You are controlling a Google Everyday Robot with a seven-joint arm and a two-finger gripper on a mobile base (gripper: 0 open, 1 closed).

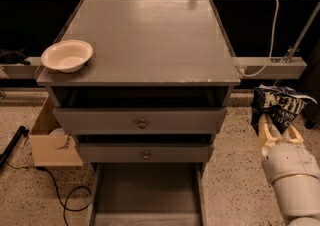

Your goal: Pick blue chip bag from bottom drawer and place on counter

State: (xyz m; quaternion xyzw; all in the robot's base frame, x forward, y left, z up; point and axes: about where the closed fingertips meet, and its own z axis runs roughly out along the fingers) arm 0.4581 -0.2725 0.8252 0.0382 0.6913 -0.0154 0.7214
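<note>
**Bag in the jaws beside the cabinet, not yet on the table**

The small, crinkly navy-blue chip bag with white lettering hangs in the air at about 4 o'clock from the large flat grey table, off its right side and below its top, over the speckled floor. It is out of the wide grey bottom drawer, which stands pulled open at 6 o'clock.

The gripper points level, away from the camera, from a white arm rising from 5 o'clock, its tan jaws closed on the bag's lower edge. The bag stands above them, slightly crumpled.

The bag looks light, soft and slick, with breakable contents, so a pinch on a seam or folded edge seems safest. Squeezing the middle could crush the chips.

A pale round bowl sits at 8 o'clock on the table.
</note>
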